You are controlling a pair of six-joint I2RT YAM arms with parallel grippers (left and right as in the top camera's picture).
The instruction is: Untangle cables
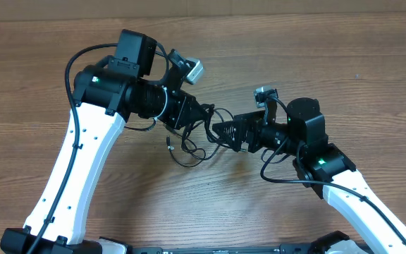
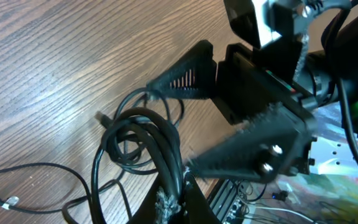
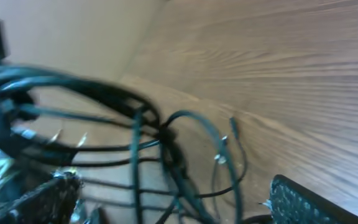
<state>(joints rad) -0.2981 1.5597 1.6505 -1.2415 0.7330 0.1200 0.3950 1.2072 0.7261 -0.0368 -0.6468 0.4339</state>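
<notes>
Brown wood-grain table [image 1: 372, 56], seen from overhead, carries thin black cables [image 1: 189, 144] bunched near its middle. Left wrist view: left gripper [image 2: 173, 202] pinches that bundle, fingers pressed together. Right wrist view: right gripper [image 3: 179, 199] stands spread, blurred loops between its fingers.

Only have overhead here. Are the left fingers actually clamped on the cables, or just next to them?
Observer: Clamped. In the left wrist view the left gripper is shut on a bunch of the cables.
Operator: Right side?
Observer: Right wrist view: right gripper open, fingers wide apart, cable loops between them, none visibly pinched.
Operator: Loose ends?
Observer: One black plug lies on the table, apart from the bunch, low-left in the left wrist view.
</notes>
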